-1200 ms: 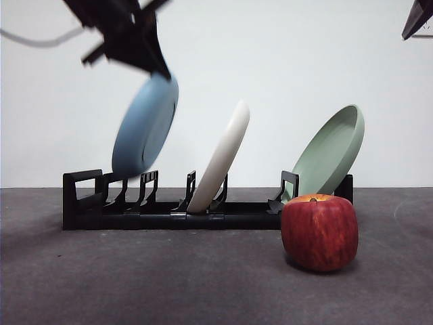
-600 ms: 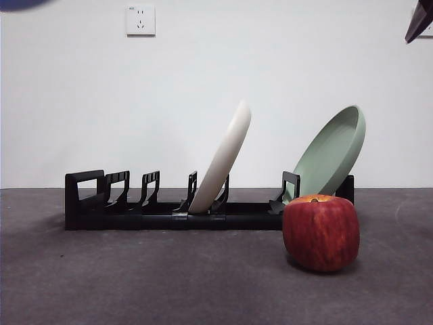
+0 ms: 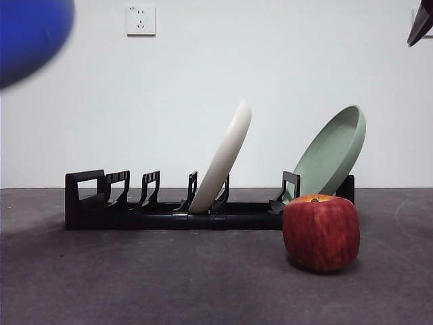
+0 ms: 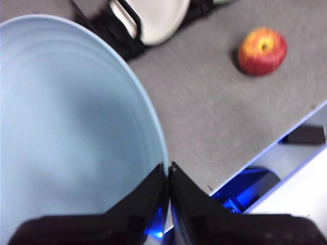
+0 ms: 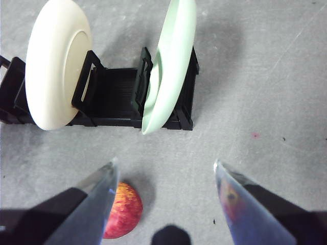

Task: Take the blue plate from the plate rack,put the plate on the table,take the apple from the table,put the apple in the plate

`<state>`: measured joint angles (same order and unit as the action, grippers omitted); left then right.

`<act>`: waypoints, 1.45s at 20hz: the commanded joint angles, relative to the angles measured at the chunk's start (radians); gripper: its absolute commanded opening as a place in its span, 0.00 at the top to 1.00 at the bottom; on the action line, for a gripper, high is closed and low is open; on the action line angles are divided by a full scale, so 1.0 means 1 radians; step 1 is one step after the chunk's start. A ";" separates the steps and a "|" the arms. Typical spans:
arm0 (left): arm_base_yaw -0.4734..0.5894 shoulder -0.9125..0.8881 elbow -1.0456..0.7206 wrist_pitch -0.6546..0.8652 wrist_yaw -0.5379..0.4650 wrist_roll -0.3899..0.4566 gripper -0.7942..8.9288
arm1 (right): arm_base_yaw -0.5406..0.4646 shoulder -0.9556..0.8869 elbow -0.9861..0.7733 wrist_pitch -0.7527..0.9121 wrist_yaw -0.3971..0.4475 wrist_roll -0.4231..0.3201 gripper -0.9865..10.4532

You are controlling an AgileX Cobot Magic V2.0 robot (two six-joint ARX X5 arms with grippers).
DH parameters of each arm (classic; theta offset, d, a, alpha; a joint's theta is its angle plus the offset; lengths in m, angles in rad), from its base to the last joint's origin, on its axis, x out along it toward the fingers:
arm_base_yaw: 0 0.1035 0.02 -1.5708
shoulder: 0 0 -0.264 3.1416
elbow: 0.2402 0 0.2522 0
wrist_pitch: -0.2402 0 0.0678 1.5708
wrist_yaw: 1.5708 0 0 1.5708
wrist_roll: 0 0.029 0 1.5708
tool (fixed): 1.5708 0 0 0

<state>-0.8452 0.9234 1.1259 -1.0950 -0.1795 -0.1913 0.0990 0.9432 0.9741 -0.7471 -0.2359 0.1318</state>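
Note:
My left gripper [image 4: 167, 171] is shut on the rim of the blue plate [image 4: 66, 117], which it holds high above the table [image 3: 169, 277]. In the front view the blue plate [image 3: 30, 34] shows only as a blurred blue shape at the top left corner. The black plate rack [image 3: 162, 203] stands on the table, its left slots bare. The red apple [image 3: 321, 232] sits on the table in front of the rack's right end. My right gripper [image 5: 164, 171] hangs open high above the apple [image 5: 122, 210] and the rack [image 5: 110, 97].
A cream-white plate [image 3: 222, 157] leans in the rack's middle and a pale green plate [image 3: 331, 150] in its right end. The table's edge [image 4: 265, 148] runs near the apple [image 4: 262, 51] in the left wrist view. A wall socket [image 3: 141, 20] is behind.
The blue plate has been lifted out of the rack's left slots and up to the top left corner of the front view. The apple and the other plates have not moved.

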 commanded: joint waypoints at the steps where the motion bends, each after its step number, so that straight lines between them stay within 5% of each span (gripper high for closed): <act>1: -0.064 0.046 -0.100 0.134 -0.002 -0.049 0.93 | 0.002 0.000 0.003 -0.006 -0.001 0.018 0.63; 8: -0.181 0.367 -0.146 0.351 -0.039 -0.008 0.93 | 0.002 0.000 0.003 -0.045 0.000 0.018 0.63; 17: -0.203 0.705 -0.146 0.506 -0.061 0.027 0.91 | 0.002 0.000 0.003 -0.053 -0.003 0.008 0.63; 20: -0.202 0.694 -0.140 0.503 -0.057 0.027 0.51 | 0.004 0.000 0.003 -0.066 -0.006 0.003 0.63; 21: -0.200 0.678 -0.132 0.494 -0.067 0.012 0.44 | 0.008 0.000 0.003 -0.070 -0.027 -0.005 0.63; 25: -0.212 0.566 -0.030 0.425 -0.085 -0.016 0.44 | 0.053 0.008 0.003 -0.076 -0.051 -0.021 0.62; 29: -0.211 0.407 0.159 0.336 -0.205 0.023 0.44 | 0.195 0.042 0.005 -0.067 -0.045 -0.018 0.47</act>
<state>-1.0550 1.3388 1.2762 -0.7563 -0.3702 -0.1829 0.2871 0.9806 0.9741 -0.8196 -0.2806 0.1192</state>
